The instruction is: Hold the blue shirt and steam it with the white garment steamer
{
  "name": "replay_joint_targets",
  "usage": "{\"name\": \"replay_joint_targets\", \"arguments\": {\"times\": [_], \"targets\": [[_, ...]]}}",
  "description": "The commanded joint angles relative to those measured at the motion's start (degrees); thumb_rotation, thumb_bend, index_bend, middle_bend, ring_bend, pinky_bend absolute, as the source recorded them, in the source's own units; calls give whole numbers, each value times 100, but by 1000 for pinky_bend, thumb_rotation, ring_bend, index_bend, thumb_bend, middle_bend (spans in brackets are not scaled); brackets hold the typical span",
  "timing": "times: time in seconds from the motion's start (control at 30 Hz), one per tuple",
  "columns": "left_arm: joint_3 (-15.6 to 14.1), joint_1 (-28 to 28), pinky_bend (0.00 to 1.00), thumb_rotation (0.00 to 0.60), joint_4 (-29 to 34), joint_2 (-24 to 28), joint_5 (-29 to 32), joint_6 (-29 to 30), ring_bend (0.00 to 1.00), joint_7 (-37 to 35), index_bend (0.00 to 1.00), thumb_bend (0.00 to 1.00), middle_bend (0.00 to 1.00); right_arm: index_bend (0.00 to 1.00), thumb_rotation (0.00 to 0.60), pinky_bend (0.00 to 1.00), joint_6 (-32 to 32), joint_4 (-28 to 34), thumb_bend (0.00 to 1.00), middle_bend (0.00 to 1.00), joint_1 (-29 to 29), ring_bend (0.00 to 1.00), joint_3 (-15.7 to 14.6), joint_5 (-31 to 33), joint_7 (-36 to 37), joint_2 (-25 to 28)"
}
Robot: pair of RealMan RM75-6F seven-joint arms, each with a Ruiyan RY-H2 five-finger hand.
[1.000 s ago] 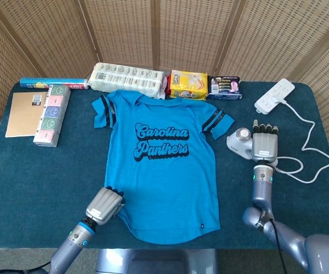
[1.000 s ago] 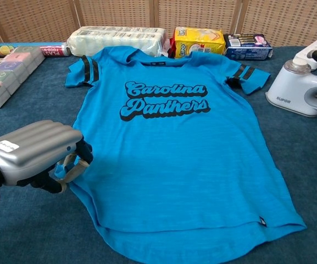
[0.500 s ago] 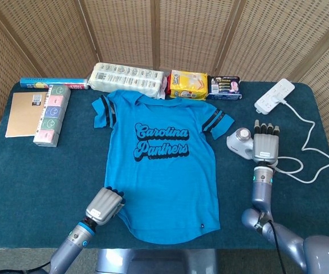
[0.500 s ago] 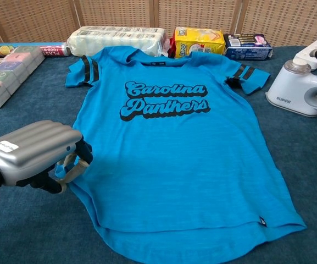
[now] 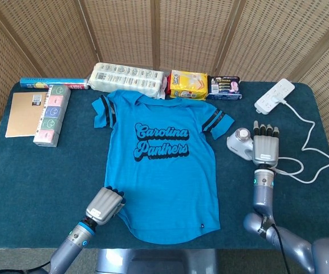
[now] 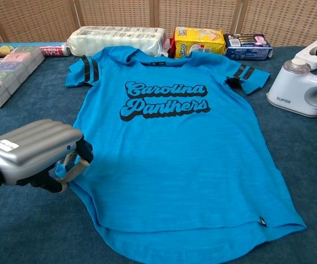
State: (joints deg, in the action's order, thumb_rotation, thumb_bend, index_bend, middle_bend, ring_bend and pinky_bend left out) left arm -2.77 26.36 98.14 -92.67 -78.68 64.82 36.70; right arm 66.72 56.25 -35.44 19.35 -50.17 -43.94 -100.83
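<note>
Shirt (image 5: 165, 165), thin blue knit printed with black script, lies flat mid-surface, its lower left hem pinched in the curled fingers of the left robot hand (image 6: 34, 151), a grip unchanged over the last second. The white garment steamer (image 5: 241, 142), smooth moulded plastic with a round cap, sits just right of the sleeve; the right robot hand (image 5: 265, 144) has drifted slightly, fingers straight and apart, holding nothing, so steaming has not begun. Beneath is a dark teal felt-like surface (image 5: 44, 177).
</note>
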Motion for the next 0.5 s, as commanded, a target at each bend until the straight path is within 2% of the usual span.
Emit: {"name": "replay_joint_targets", "arguments": {"times": [0.03, 0.3, 0.5], "targets": [[3, 1, 493, 600, 4, 1, -4, 0, 574, -5, 809, 438, 712, 0, 600, 105, 51, 180, 387, 155, 58, 134, -37, -17, -21, 87], [-4, 8, 493, 600, 8, -1, -21, -15, 574, -1, 809, 438, 712, 0, 600, 105, 152, 729, 385, 157, 207, 136, -160, -16, -136, 338], [-7, -2, 493, 600, 21, -11, -36, 4, 574, 6, 809, 438, 713, 0, 600, 104, 86, 430, 385, 157, 153, 136, -148, 93, -179, 203]]}}
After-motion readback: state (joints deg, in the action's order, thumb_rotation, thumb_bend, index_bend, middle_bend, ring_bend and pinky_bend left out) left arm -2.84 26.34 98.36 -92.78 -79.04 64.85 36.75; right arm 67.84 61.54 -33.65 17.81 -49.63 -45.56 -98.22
